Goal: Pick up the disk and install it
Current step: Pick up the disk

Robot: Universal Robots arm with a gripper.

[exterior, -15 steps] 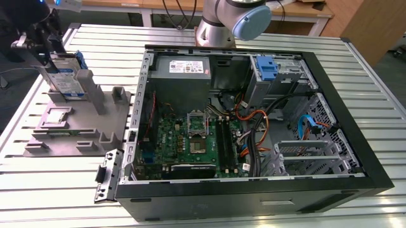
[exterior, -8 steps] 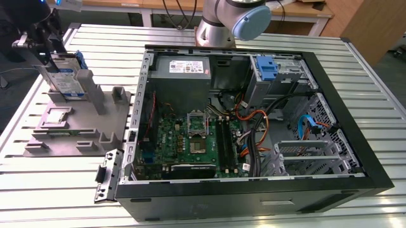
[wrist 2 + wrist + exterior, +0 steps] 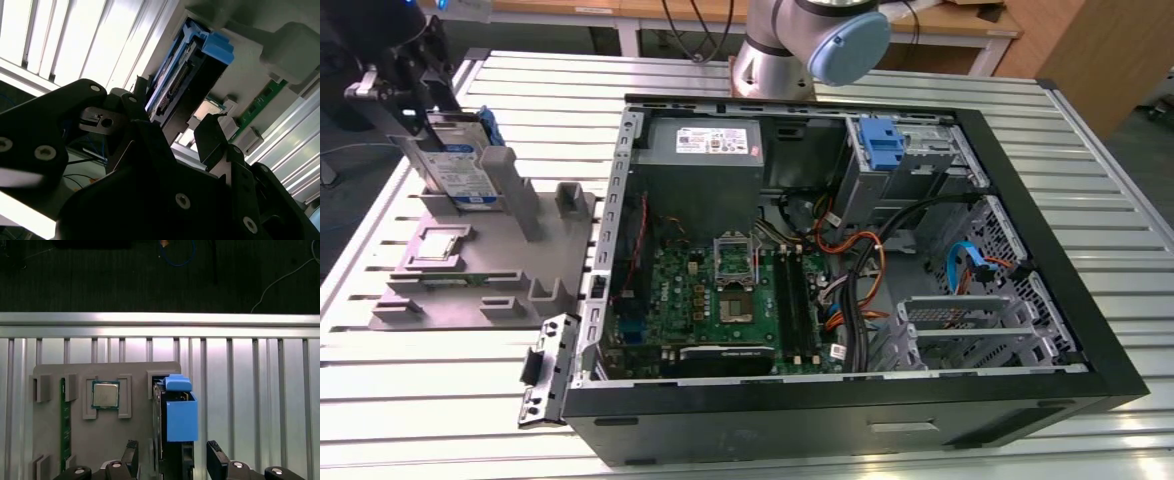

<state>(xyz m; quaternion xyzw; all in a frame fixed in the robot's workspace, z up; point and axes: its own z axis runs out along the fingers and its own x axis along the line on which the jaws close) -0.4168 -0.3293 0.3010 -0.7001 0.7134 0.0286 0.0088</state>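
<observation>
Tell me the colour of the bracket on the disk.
Bright blue; the bracket shows best in the first wrist view.

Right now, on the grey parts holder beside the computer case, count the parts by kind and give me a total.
silver metal hard drive in a bright blue plastic bracket: 1
square silver processor chip: 1
long green memory stick: 1
Total: 3, all on the grey plastic holder.

The disk [image 3: 462, 172] stands upright on the tray [image 3: 500, 258] beside the case [image 3: 854, 422].
</observation>
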